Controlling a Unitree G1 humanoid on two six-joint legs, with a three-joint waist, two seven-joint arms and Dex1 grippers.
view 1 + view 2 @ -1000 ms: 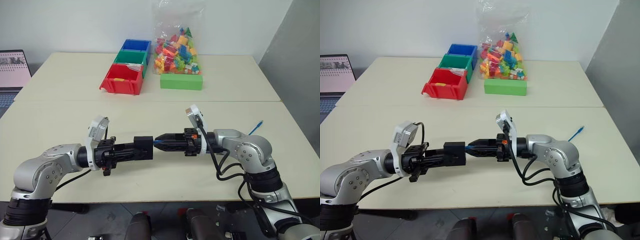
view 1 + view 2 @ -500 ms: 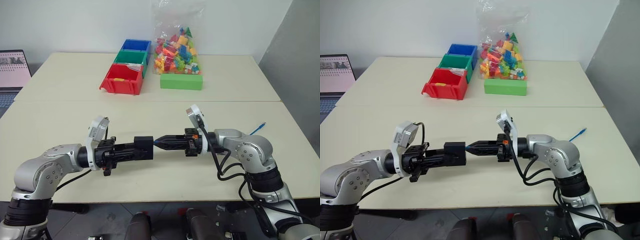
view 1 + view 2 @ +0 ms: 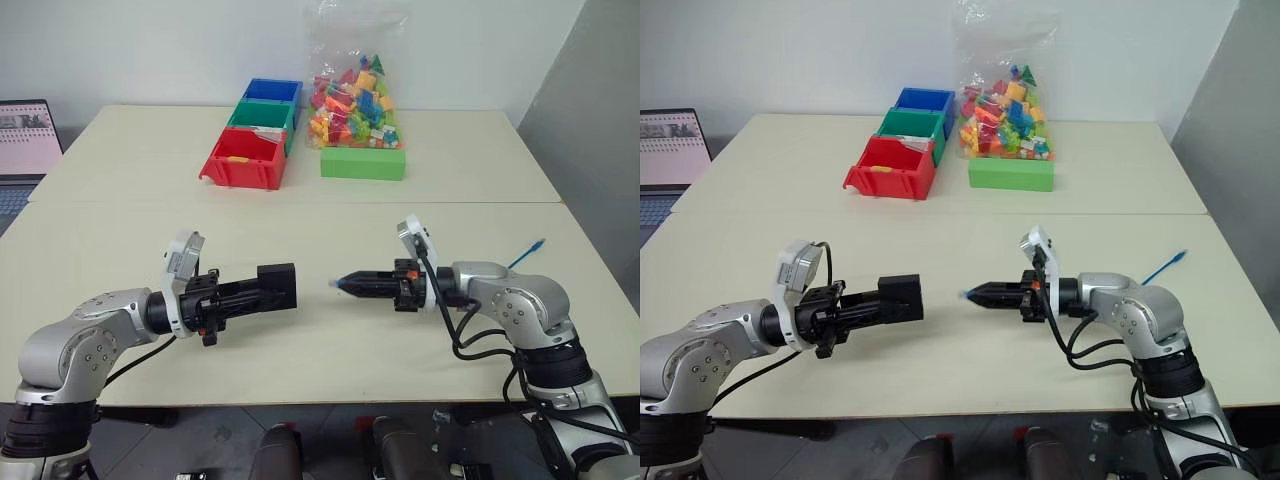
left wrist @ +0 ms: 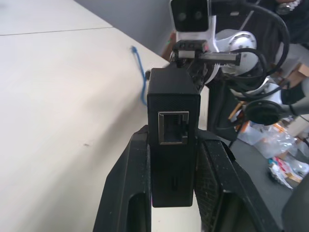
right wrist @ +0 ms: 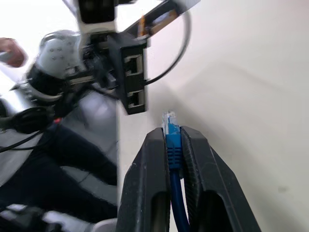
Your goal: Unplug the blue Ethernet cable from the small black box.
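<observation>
Over a smooth cream table, the left gripper clamps the matte squarish small black box; the right gripper pinches the blue Ethernet cable behind its clear plug.

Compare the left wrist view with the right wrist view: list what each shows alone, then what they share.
Left wrist view alone: the small matte black plastic box's empty port faces the camera, clamped in the left claw, and a stretch of the thin bright blue Ethernet cable lies on the cream table.

Right wrist view alone: the cable's clear plug juts from the shut right claw.

Both: box and cable separated.
</observation>
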